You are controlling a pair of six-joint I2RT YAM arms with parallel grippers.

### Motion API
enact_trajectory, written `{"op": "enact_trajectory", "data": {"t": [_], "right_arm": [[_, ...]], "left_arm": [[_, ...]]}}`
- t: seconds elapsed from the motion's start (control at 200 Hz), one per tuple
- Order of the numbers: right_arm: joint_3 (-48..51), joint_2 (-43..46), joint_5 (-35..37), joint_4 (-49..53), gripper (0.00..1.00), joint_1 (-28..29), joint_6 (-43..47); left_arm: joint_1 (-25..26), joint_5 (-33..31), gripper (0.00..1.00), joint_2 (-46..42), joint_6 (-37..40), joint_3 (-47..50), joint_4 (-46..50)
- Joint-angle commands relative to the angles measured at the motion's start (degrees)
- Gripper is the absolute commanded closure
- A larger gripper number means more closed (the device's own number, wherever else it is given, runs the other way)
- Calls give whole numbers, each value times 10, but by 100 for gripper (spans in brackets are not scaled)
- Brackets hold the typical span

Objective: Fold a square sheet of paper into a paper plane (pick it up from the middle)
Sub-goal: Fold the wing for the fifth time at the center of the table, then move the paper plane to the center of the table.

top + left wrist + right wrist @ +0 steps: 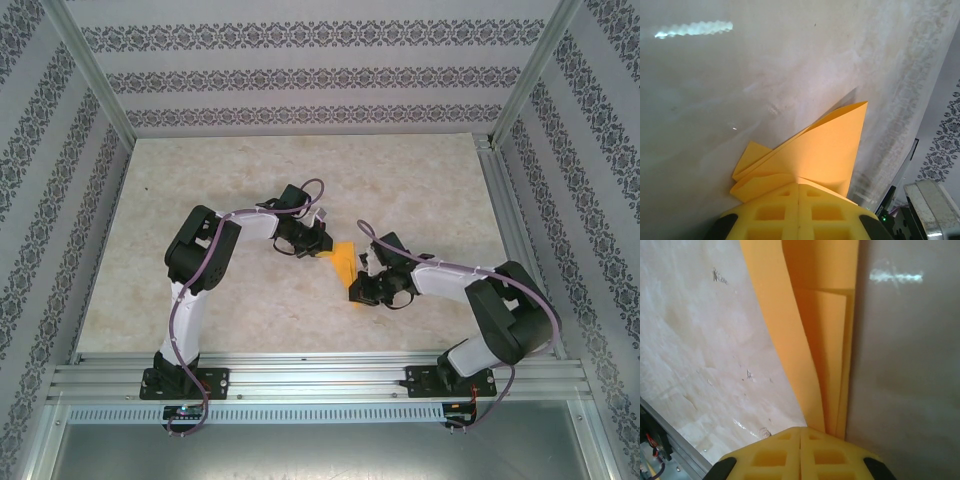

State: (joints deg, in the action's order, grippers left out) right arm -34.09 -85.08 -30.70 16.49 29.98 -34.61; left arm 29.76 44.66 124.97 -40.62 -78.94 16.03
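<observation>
The square sheet of paper [345, 262], orange-yellow, is folded into several layers and lies mid-table between both grippers. In the left wrist view it [825, 150] fans out from the fingertips to a sharp point at the upper right. My left gripper [799, 184] [322, 246] is shut on its near end, and the paper emerges right at the seam of the jaws. In the right wrist view the paper [815, 340] runs as a long layered strip from the top edge down to my right gripper [800, 429] [360, 288]. That gripper's jaws are shut, and the paper's end slips under the right finger, off the seam.
The beige marbled tabletop [230, 300] has patterned walls on three sides. An aluminium rail [320, 375] runs along the near edge by the arm bases, and a metal frame post [500, 200] borders the right side.
</observation>
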Motion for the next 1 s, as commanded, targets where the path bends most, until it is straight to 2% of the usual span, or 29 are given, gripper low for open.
{"op": "enact_trajectory", "data": {"t": [0.0, 0.06, 0.16, 0.22, 0.275, 0.335, 0.465, 0.659, 0.939, 0.994], "right_arm": [[2, 49, 33, 36, 92, -4, -3], [-4, 78, 50, 53, 84, -15, -3], [-15, 115, 74, 56, 81, -31, 0], [-22, 120, 97, 58, 76, -43, 1], [-31, 112, 105, 54, 75, -54, 4], [-40, 90, 100, 41, 75, -61, 7], [-63, 35, 87, 19, 72, -60, 11], [-86, -25, 58, -12, 70, -56, 20], [-116, -86, 35, -18, 70, -43, 37], [-122, -91, 31, -18, 73, -40, 39]], "left_arm": [[-3, -44, 98, 31, 16, 0, 19], [-3, -39, 97, 24, 14, 0, 17], [-2, -12, 94, -5, 4, 1, -2], [-1, -1, 88, -35, -1, -3, -8], [-2, -2, 82, -70, -1, -4, -8], [-2, -16, 72, -112, 4, -4, 0], [-4, -60, 66, -182, 23, 3, 33], [-12, -102, 66, -219, 23, 50, 42], [-15, -98, 66, -215, 9, 72, 33], [-15, -98, 66, -214, 11, 68, 38]]}}
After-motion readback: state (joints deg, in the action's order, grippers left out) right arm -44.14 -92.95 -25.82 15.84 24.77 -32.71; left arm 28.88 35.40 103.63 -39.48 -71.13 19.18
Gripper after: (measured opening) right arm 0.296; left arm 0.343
